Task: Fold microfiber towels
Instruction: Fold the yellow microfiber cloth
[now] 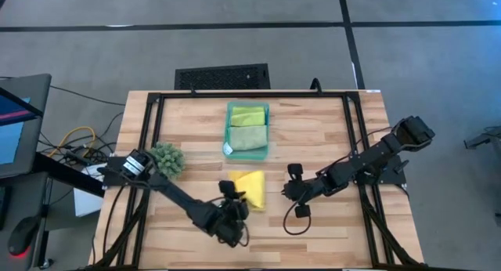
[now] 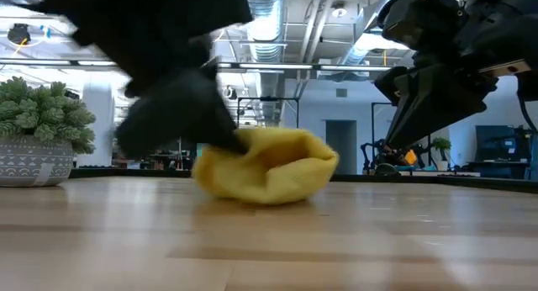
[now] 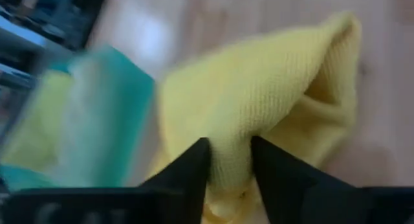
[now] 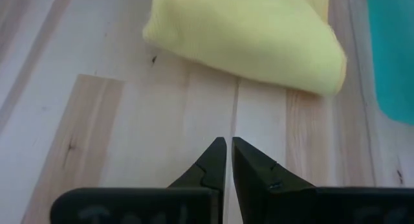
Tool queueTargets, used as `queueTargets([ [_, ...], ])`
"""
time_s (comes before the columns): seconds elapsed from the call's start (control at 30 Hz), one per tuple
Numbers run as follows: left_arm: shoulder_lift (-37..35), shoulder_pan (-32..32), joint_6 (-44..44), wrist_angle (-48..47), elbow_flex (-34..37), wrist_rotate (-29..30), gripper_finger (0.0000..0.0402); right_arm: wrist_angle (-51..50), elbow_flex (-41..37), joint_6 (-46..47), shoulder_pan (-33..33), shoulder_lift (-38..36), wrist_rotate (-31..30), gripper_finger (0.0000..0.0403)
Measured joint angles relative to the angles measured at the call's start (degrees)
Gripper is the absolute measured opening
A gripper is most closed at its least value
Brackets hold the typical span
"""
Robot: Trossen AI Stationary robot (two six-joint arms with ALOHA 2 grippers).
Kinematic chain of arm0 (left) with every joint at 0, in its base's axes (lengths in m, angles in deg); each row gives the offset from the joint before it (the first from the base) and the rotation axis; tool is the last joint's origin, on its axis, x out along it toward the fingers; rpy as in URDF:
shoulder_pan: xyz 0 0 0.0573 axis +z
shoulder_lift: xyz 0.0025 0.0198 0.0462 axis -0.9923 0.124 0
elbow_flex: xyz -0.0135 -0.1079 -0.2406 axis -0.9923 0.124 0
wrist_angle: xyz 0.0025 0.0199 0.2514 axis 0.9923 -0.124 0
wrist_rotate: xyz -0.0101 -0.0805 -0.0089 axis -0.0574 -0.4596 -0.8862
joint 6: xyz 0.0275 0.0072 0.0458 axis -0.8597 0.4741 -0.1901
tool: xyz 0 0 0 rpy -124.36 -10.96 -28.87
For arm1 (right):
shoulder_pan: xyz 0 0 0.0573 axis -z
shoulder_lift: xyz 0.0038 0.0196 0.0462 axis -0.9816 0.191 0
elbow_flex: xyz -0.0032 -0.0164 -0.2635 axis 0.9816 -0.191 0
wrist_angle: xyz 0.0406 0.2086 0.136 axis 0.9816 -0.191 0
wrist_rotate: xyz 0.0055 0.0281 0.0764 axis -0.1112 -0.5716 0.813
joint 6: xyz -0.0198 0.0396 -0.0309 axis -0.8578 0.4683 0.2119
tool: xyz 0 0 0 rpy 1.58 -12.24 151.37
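While the yellow towel (image 1: pixel 250 189) lies half folded on the table (image 1: pixel 329 146) below the tray (image 1: pixel 266 134), a fold of it is pinched between the left gripper (image 3: pixel 229 162) fingers; folding is judged mid-way. The right gripper (image 4: pixel 229 160), jaws nearly together and empty, waits beside it. Next, the edge must be carried across and released. No writing can be read

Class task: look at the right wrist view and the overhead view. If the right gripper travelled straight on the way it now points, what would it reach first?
Probably the yellow towel: the right gripper, shut and empty, aims across bare table at its folded edge.
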Motion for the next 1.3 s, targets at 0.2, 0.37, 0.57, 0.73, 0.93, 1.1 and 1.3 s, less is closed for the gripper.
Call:
queueTargets([
  [0.2, 0.00, 3.83, -11.34, -2.55, -9.99, 4.77, 0.0011, -0.01, 0.00, -1.69, -0.10, 0.00, -0.43, 0.0047],
  [0.37, 0.02, 3.48, -11.31, -14.44, -23.88, 19.07, 0.0010, -2.71, 0.07, -0.15, -2.50, -2.18, -11.28, 0.0043],
  [0.57, -0.11, 2.38, -3.75, -20.62, -30.89, 22.47, 0.0003, -4.54, 0.05, 0.04, -4.89, -5.46, -15.24, 0.0030],
  [0.73, -0.04, 4.42, 7.67, -23.33, -24.83, 13.49, 0.0023, -4.19, 0.04, 0.04, -6.07, -5.70, -15.21, 0.0025],
  [0.93, 0.11, 6.12, 10.61, -21.93, -21.44, 7.77, 0.0104, -4.10, 0.04, 0.07, -5.73, -5.70, -15.13, 0.0030],
  [1.1, 0.07, 6.69, 6.19, -21.25, -23.14, 2.52, 0.0182, -0.12, 0.04, 0.01, -5.61, -4.49, -14.76, 0.0038],
  [1.3, -0.15, 4.96, -2.93, -15.65, -24.66, 1.40, 0.0229, 7.99, 0.11, -2.34, -4.85, -0.06, -12.05, 0.0065],
])
